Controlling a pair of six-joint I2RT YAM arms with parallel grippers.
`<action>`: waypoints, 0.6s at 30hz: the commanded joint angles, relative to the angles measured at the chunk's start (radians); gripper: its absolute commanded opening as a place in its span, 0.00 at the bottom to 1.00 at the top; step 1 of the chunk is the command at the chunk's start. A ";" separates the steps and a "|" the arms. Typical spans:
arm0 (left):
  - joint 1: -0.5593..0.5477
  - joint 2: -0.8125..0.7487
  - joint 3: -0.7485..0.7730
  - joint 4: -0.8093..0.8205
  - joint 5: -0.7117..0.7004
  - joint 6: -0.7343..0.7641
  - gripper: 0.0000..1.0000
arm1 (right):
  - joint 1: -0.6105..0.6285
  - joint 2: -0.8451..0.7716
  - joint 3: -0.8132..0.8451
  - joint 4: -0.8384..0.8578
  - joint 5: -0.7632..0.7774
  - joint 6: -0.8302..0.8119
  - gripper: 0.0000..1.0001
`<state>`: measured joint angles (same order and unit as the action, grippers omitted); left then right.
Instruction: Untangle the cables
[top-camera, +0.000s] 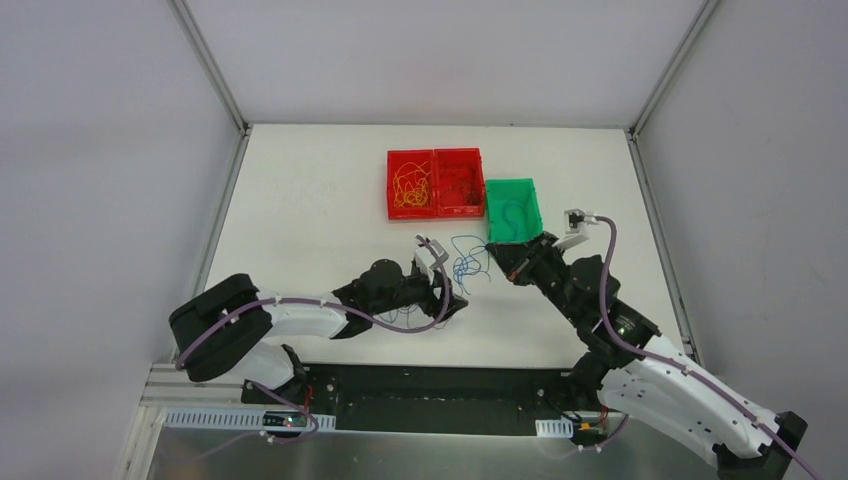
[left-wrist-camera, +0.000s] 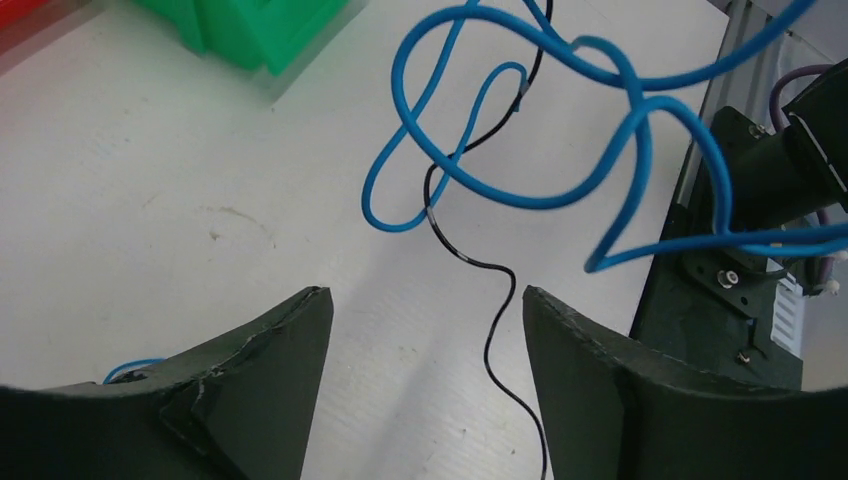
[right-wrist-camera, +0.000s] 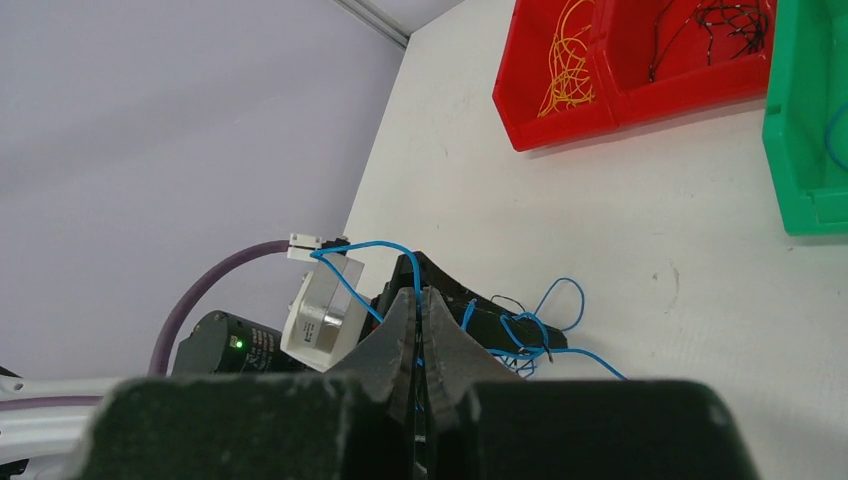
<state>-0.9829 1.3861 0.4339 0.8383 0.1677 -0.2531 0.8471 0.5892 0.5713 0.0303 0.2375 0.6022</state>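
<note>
Top external view shows us the cables as a small tangle on the white counter, just in front of the green bin and between the two tools. From the left wrist we see the left tool open, with its fingers wide apart. A dark cable runs through the gap without touching them, and loops of the blue cable are beyond the tips. From the right wrist, the right tool is closed, and the blue cable seems pinched between its fingers. The red bin holds yellow wires in its left compartment and dark wires in its right one.
</note>
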 joint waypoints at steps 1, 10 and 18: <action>-0.008 0.074 0.058 0.140 0.033 -0.032 0.58 | 0.002 -0.023 -0.004 0.055 0.006 0.015 0.00; -0.007 -0.084 0.008 -0.039 -0.137 -0.034 0.00 | 0.002 -0.157 -0.093 -0.133 0.112 -0.021 0.73; -0.007 -0.271 0.061 -0.393 -0.006 0.058 0.00 | 0.003 -0.134 -0.260 -0.021 -0.029 -0.115 0.86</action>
<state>-0.9821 1.1805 0.4477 0.6518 0.0940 -0.2588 0.8471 0.4030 0.3447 -0.0772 0.3119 0.5613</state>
